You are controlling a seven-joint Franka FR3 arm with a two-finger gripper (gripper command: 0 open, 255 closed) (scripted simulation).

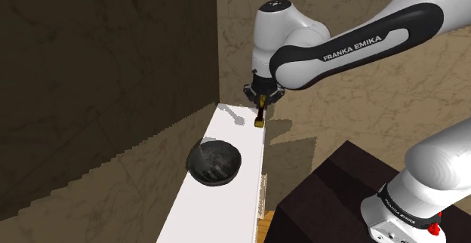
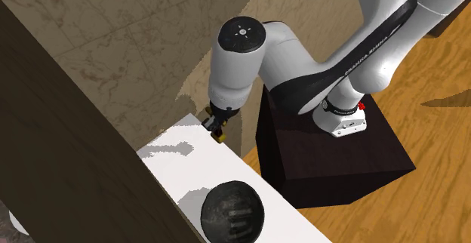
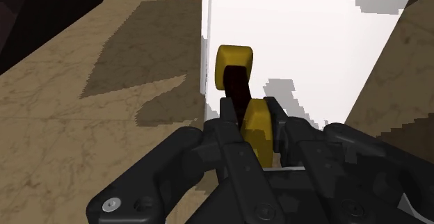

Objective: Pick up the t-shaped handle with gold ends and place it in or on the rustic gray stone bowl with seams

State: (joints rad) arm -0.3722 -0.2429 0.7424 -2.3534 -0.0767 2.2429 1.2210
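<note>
The handle (image 3: 240,90) is a dark bar with gold ends, and my black gripper (image 3: 252,122) is shut on it, one gold end (image 3: 256,124) clasped between the fingers and the other sticking out ahead. In the shoulder view the gripper (image 1: 261,98) hangs above the far end of the white surface (image 1: 226,196) with the handle (image 1: 259,118) dangling below it, clear of the top. The dark grey stone bowl (image 1: 214,161) sits on the white surface nearer the stand, apart from the handle. In the second exterior view the gripper (image 2: 217,122) holds the handle (image 2: 220,133) above the surface's far corner, with the bowl (image 2: 232,213) lower down.
The white surface (image 2: 181,166) is a narrow top between a dark wall (image 1: 98,75) and a drop to the floor. A marbled tan wall (image 1: 332,121) stands behind the arm. The dark stand box (image 2: 332,158) sits on a wooden floor (image 2: 423,128).
</note>
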